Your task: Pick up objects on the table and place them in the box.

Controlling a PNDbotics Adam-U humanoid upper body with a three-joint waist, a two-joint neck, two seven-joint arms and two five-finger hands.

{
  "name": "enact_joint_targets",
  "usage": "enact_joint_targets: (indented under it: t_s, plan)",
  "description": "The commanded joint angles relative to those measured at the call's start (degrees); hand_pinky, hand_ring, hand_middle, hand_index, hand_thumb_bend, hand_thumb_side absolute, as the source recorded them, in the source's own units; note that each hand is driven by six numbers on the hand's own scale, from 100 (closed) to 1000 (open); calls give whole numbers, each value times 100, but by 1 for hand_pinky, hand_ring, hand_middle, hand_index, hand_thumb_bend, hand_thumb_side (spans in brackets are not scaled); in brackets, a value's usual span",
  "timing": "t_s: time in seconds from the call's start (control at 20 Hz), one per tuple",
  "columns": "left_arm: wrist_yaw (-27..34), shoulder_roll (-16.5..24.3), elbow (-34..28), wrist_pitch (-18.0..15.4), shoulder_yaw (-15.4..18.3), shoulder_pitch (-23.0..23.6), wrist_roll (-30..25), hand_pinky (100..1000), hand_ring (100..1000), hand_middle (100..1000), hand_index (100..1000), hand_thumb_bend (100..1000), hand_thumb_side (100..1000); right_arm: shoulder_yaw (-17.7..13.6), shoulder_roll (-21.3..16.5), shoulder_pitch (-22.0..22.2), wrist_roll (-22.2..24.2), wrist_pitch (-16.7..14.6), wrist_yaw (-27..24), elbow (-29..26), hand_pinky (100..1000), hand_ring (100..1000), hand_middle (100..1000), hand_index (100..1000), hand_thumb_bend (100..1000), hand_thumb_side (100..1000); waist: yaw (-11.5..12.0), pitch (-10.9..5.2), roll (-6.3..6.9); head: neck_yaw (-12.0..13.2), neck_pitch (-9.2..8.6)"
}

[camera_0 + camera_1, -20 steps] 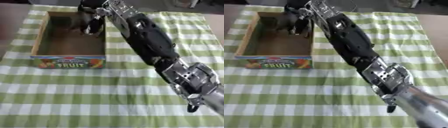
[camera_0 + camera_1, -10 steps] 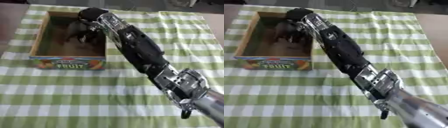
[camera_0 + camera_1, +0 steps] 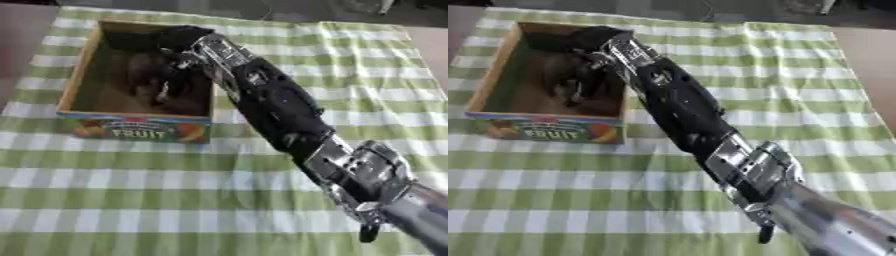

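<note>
The right hand (image 3: pixel 171 75) reached down inside the brown cardboard fruit box (image 3: pixel 80 85) at the far-left corner of the green-checked surface (image 3: pixel 175 200); its dark, blurred fingers' state was unreadable, any object indistinguishable.

Green-white checked tablecloth (image 3: pixel 157 200); bare brownish tabletop (image 3: pixel 872 60), perhaps wood, at right.

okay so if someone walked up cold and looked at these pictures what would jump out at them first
The long black and silver right arm, running diagonally from the lower right up into the cardboard fruit box at upper left. Its right hand is down inside the box, blurred and dark, so any held object can't be made out. Everything sits on a green and white checked tablecloth.
</note>
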Motion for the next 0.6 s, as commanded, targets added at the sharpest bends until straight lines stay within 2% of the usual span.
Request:
enact_joint_targets:
  t_s: [0.05,0.35,0.6]
  plan:
    - [16,34,-129,-5,-25,-45,-23,335,383,697,505,100,794,-70,-125,-184,34,-36,-94,-161,1000,1000,993,1000,822,701,5,-103,37,3,-65]
    - [10,45,-129,13,-20,-41,-21,336,384,697,506,100,793,-73,-271,-269,-9,-23,-503,-522,1000,1000,978,1000,733,692,-38,-151,44,32,-46]
    - [-6,65,-129,23,0,-7,7,336,385,697,507,100,791,-21,-626,-296,36,166,-1006,-1333,990,1000,931,1000,594,710,-126,-222,64,112,17]
